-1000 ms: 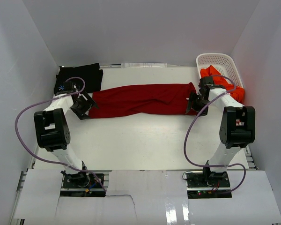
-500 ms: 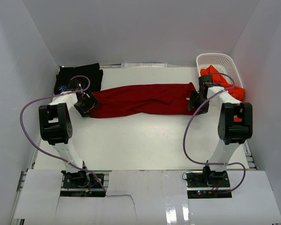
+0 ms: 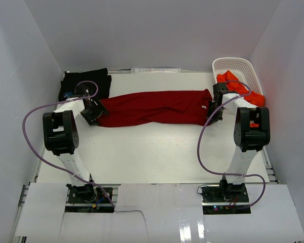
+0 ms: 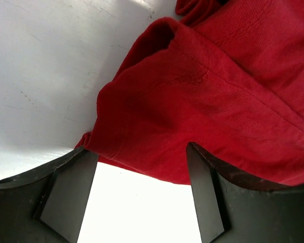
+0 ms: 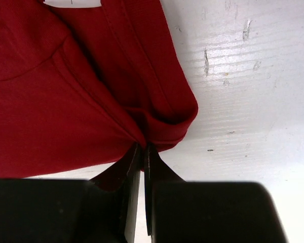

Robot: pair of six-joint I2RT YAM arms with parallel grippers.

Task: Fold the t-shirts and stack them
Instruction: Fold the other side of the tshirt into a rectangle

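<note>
A dark red t-shirt (image 3: 154, 107) lies folded into a long band across the middle of the table. My right gripper (image 3: 213, 112) is shut on its right end, and the wrist view shows the jaws (image 5: 143, 152) pinching a fold of the red cloth (image 5: 66, 101). My left gripper (image 3: 95, 112) stands open at the shirt's left end; its fingers straddle the hem (image 4: 157, 131) and are starting to close. A black t-shirt (image 3: 86, 83) with a small blue print lies folded at the back left. An orange-red t-shirt (image 3: 238, 88) spills out of the basket.
A white slotted basket (image 3: 235, 66) stands at the back right corner. White walls enclose the table on three sides. Purple cables loop from both arms over the table.
My right gripper has shut on the right end of the dark red shirt. My left gripper has moved in to the shirt's left end and is starting to close.
</note>
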